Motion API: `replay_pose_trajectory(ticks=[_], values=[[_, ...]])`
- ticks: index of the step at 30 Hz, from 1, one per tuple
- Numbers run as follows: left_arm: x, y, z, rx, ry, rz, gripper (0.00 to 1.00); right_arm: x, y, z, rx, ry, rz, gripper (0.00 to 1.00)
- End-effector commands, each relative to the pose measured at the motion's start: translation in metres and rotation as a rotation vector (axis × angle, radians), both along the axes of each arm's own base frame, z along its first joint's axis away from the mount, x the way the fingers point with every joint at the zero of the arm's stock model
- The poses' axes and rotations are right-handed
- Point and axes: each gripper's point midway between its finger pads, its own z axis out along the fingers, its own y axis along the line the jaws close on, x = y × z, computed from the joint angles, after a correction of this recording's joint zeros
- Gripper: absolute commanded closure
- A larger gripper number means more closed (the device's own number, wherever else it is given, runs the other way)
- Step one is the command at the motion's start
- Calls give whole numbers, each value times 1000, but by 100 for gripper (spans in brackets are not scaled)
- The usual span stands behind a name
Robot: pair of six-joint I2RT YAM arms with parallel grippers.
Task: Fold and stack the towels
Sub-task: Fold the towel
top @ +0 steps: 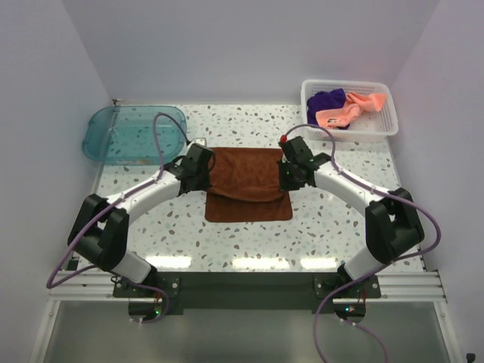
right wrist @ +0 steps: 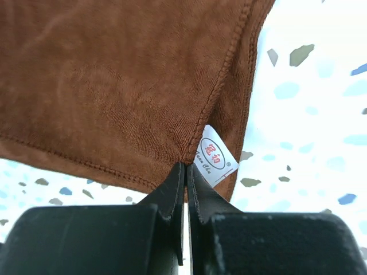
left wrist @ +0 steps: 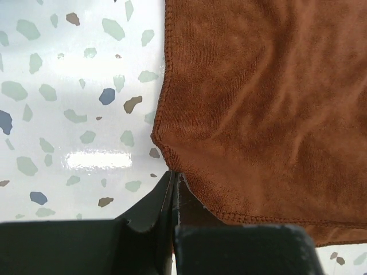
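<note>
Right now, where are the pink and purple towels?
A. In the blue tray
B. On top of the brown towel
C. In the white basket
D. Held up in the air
C: the pink towel and purple towel lie in the basket, while the left gripper and right gripper pinch the brown towel.

I work in a lab test cell: plain white walls beyond my left pincer, speckled table under it, aluminium rail behind.
</note>
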Motion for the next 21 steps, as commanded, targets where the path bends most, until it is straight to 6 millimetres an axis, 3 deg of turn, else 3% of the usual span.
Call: replay_pose_trajectory(ticks=[1,9,14,15,21], values=[[-3,-1,24,-19,-7,12,100,0,-13,36,-56,-62,22,100],[-36,-15,39,-112,24,-15,100,-24,-32,41,-97,-44,22,100],[-64,-19,6,-123,84,-33,100,-43,-35,11,-82,11,22,100],[-73,-15,-9,-113,115,-25,100,-45,-34,5,-76,15,21,100],[-91,-23,-39,-102,159,-50,100,-52,-36,-33,-77,52,-7,100]])
